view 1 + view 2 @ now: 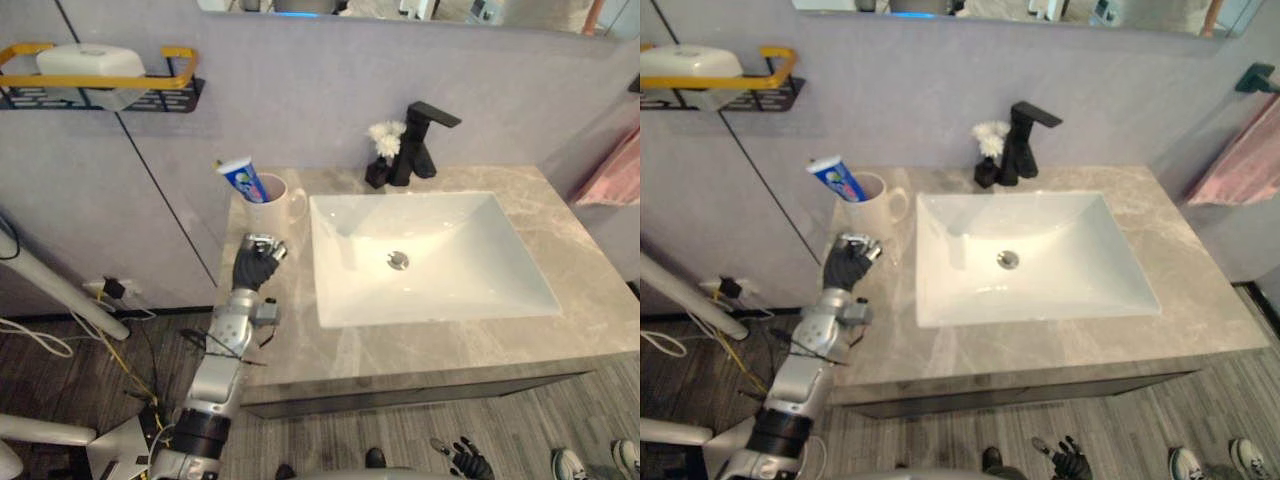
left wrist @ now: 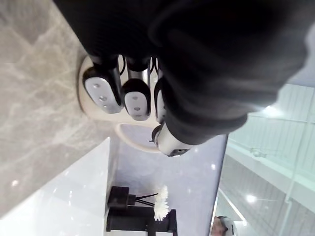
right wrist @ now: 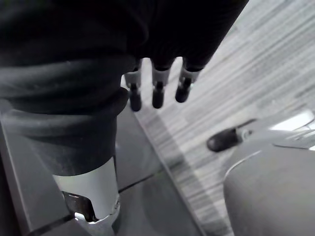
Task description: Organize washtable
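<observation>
Two hands show. The left hand [image 1: 257,265] is over the grey marble-patterned washtable top [image 1: 300,345], left of the white rectangular sink [image 1: 340,290]. Its fingers are curled in and hold nothing, just short of the white ceramic mug [image 1: 272,207]. The mug stands by the sink's back left corner with a blue-and-white toothpaste tube [image 1: 242,180] leaning in it. Behind the sink stand a black angular tap [image 1: 420,140] and a black vase of white flowers [image 1: 384,142]. The right hand [image 1: 468,460] hangs low in front of the sink, fingers straight and loose.

Bright even light, soft shadow in the white sink [image 1: 470,250], faint glints on countertop [image 1: 300,335].
</observation>
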Robot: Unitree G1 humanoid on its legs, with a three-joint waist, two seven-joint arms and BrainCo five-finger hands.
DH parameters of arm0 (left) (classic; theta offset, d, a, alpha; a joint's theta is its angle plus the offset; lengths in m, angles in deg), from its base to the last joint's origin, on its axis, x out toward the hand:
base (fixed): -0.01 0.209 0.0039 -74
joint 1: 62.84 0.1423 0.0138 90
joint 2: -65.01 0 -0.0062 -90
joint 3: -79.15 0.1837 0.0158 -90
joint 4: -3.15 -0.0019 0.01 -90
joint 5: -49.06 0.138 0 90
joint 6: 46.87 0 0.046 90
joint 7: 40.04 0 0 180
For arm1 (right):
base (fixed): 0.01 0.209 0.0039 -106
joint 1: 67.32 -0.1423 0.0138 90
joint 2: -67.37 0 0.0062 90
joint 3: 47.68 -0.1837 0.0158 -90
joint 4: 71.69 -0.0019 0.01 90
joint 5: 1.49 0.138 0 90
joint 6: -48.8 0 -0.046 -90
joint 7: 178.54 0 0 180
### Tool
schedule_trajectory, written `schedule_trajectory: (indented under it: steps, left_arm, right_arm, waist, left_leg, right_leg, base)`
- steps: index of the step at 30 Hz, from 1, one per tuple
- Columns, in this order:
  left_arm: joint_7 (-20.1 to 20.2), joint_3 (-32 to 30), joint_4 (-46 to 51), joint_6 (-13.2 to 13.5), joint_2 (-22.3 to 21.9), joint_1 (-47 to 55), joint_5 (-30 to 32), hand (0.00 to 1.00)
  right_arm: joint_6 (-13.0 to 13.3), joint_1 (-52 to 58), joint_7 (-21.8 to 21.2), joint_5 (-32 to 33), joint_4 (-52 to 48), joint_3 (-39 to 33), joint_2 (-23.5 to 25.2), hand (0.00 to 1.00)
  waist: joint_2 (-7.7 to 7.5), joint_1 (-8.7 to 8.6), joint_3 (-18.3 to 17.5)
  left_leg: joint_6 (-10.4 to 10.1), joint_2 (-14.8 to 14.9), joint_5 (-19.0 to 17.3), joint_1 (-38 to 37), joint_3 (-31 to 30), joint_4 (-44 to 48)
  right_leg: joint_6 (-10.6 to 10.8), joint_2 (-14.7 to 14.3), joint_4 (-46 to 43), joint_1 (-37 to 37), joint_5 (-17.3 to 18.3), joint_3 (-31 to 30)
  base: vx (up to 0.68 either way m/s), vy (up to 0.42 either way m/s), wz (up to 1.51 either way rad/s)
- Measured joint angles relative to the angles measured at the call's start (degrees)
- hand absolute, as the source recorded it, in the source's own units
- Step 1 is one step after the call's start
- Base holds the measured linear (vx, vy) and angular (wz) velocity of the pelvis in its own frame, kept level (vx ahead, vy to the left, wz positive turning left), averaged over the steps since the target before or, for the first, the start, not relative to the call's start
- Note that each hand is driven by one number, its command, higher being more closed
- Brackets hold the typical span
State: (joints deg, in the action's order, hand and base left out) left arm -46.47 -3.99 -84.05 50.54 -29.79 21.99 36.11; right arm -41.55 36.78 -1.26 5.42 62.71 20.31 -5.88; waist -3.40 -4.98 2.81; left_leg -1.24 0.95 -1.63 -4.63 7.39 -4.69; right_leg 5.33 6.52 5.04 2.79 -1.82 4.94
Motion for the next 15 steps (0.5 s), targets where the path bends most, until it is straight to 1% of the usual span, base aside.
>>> schedule_trajectory:
  steps: [1, 3, 5, 6, 8, 10, 11, 13, 15]
  left_arm:
    - [0.19, 0.01, 0.76, 0.12, -0.28, 0.34, -0.07, 1.0]
    - [0.27, -0.07, 3.68, 0.53, -1.53, 0.5, -0.82, 1.0]
    - [0.25, -0.31, 6.48, 1.19, -2.13, 1.18, -1.82, 1.0]
    - [0.26, -0.64, 8.62, 2.06, -2.14, 2.37, -2.5, 1.0]
    - [0.25, -1.76, 10.9, 2.83, -2.35, 4.01, -2.87, 1.0]
    - [0.21, -4.44, 11.34, 3.2, -3.23, 4.86, -3.29, 1.0]
    - [0.21, -5.5, 11.34, 3.24, -3.2, 5.34, -3.49, 1.0]
    - [-0.06, -10.45, 11.09, 3.31, -3.1, 8.18, -4.95, 1.0]
    - [-0.09, -13.12, 9.61, 3.64, -2.62, 9.47, -5.19, 1.0]
  right_arm:
    - [0.08, -0.18, -0.01, 0.13, 0.31, 0.0, -0.04, 0.0]
    - [0.04, -0.66, -0.02, 0.46, 2.77, 0.0, -0.37, 0.0]
    - [-0.03, -0.66, -0.03, 0.51, 4.43, 0.02, -0.37, 0.0]
    - [-0.05, -0.64, -0.07, 0.58, 4.85, 0.04, -0.38, 0.0]
    - [-0.05, -0.66, -0.07, 1.23, 4.89, 0.07, -0.43, 0.0]
    - [-0.02, -0.96, -0.08, 1.53, 5.84, 0.08, -0.73, 0.0]
    - [-0.05, -1.27, -0.08, 1.53, 6.36, 0.08, -0.81, 0.0]
    - [-0.04, -1.42, -0.08, 1.55, 6.56, 0.09, -0.85, 0.0]
    - [-0.05, -1.38, -0.07, 1.56, 6.56, 0.12, -0.86, 0.0]
  waist:
    - [0.0, 0.11, 0.0]
    - [0.04, 0.91, 0.04]
    - [0.15, 1.05, 0.08]
    - [0.23, 1.26, 0.12]
    - [0.45, 1.77, 0.01]
    - [0.49, 2.71, -0.09]
    - [0.49, 2.69, -0.11]
    - [0.61, 2.75, -0.18]
    - [0.63, 2.85, -0.21]
  left_leg:
    - [0.0, -0.02, -0.01, 0.04, -0.19, 0.15]
    - [0.03, -0.13, -0.04, 0.43, -1.33, 0.69]
    - [0.03, -0.24, -0.03, 0.38, -2.73, 0.73]
    - [0.01, -0.23, -0.03, 0.43, -2.96, 0.72]
    - [0.01, -0.24, -0.02, 0.24, -3.43, 0.72]
    - [-0.1, -0.21, 0.13, 0.03, -4.03, 0.73]
    - [-0.13, -0.2, 0.21, 0.03, -4.27, 0.72]
    - [-0.15, -0.14, 0.32, -0.18, -4.61, 0.68]
    - [-0.02, -0.09, 0.52, -0.38, -4.72, 0.54]
  right_leg:
    - [-0.02, 0.04, -0.12, 0.07, 0.04, -0.03]
    - [-0.01, 0.21, -1.03, 0.06, 0.44, 0.44]
    - [0.07, 0.45, -2.61, 0.15, 1.58, 1.38]
    - [0.11, 0.47, -3.51, 0.16, 2.2, 1.53]
    - [0.09, 0.55, -4.55, 0.15, 2.92, 1.84]
    - [-0.05, 0.54, -5.08, 0.41, 3.22, 2.4]
    - [-0.08, 0.54, -5.08, 0.53, 3.25, 2.64]
    - [-0.18, 0.47, -5.03, 0.9, 3.36, 3.07]
    - [-0.31, 0.43, -5.03, 1.11, 3.45, 3.36]
  base:
    - [-0.06, -0.026, 0.11]
    - [-0.08, -0.038, 0.23]
    - [-0.07, -0.04, 0.31]
    - [-0.08, -0.036, 0.19]
    - [-0.07, -0.033, 0.13]
    - [-0.03, -0.029, 0.14]
    - [-0.03, -0.03, 0.14]
    - [-0.02, -0.034, 0.1]
    - [-0.01, -0.027, 0.06]
